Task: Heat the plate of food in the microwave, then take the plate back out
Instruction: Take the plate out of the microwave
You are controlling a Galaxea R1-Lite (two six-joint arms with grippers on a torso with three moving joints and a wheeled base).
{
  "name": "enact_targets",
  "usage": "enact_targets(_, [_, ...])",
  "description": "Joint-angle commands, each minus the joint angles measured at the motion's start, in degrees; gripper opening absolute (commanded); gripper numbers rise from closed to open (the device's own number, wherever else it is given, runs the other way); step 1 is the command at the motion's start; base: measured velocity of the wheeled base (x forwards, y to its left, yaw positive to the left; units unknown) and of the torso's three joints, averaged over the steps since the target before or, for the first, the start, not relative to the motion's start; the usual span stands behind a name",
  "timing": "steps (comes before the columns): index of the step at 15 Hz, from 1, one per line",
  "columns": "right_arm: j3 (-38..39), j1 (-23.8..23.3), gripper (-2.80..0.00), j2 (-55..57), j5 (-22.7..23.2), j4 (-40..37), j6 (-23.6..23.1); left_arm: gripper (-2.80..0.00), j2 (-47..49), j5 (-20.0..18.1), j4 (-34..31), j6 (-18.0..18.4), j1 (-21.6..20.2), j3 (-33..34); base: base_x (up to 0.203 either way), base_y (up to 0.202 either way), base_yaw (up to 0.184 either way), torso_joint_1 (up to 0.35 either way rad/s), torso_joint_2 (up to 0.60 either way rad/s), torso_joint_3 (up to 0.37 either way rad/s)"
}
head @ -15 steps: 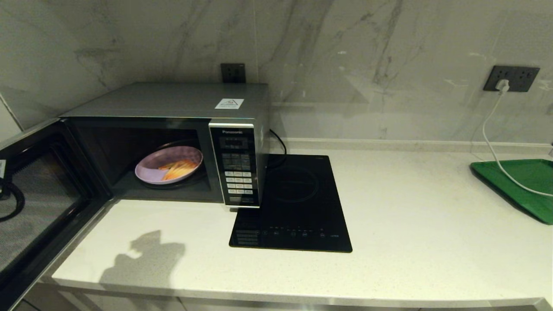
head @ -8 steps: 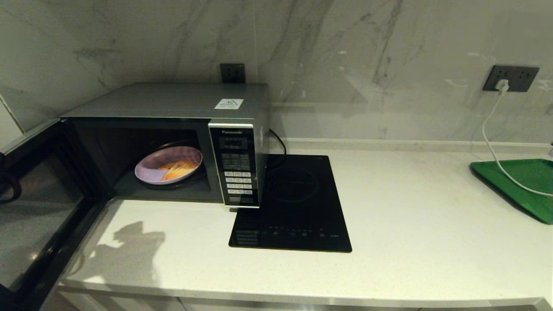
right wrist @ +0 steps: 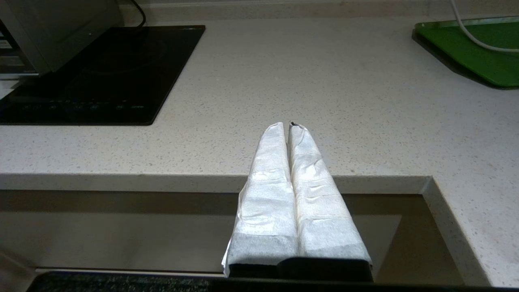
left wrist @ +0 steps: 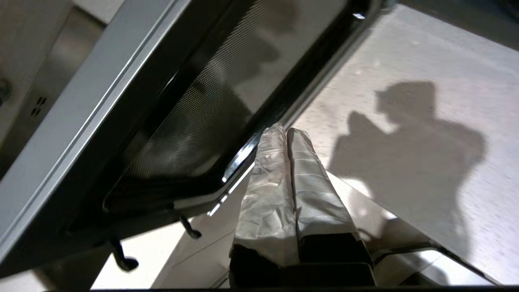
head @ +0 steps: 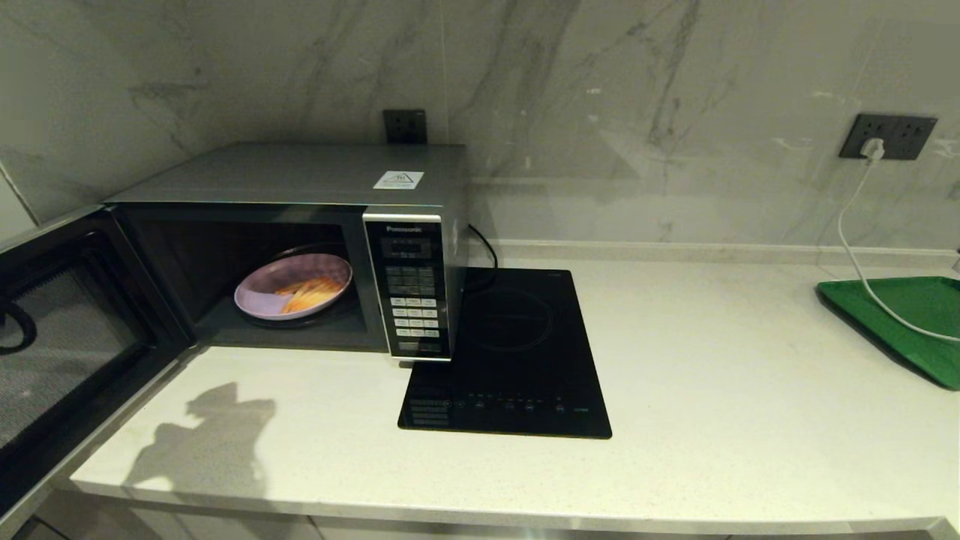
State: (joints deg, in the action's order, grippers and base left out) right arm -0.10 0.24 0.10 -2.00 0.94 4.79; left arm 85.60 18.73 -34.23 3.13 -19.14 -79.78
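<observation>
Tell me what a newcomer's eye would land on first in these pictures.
The microwave at the counter's left stands with its door swung wide open, and the plate of food sits lit inside the cavity. The left gripper, shut and empty, is close by the door's lower edge. To the right of the microwave lies a black induction hob, and a green tray sits at the counter's far right.

Kitchen: microwave (head: 300, 225), hob (head: 517, 352), countertop (head: 712, 420)

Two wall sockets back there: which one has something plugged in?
The right socket, above the green tray; a white plug and cable hang from it. The socket behind the microwave shows none.
</observation>
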Motion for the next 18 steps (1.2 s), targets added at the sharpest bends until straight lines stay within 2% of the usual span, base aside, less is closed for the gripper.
enact_targets(1, [0.01, 0.02, -2.80, -0.01, -0.02, 0.03, 0.04, -2.80, -1.52, 0.17, -0.16, -0.08, 3.10, 0.40, 0.000, 0.000, 0.000, 0.000, 0.00, 0.000])
enact_targets(5, [0.01, 0.02, -2.80, -0.01, -0.02, 0.03, 0.04, -2.80, -1.05, 0.52, -0.13, -0.23, 3.00, 0.41, 0.000, 0.000, 0.000, 0.000, 0.00, 0.000])
enact_targets(13, [0.01, 0.10, -2.80, -0.01, -0.02, 0.03, 0.04, -2.80, 0.39, 0.26, -0.05, 0.12, -2.32, 0.33, 0.000, 0.000, 0.000, 0.000, 0.00, 0.000])
enact_targets(18, [0.01, 0.03, -2.80, -0.01, -0.02, 0.03, 0.04, -2.80, 0.09, 0.17, -0.05, 0.12, -2.38, 0.41, 0.000, 0.000, 0.000, 0.000, 0.00, 0.000])
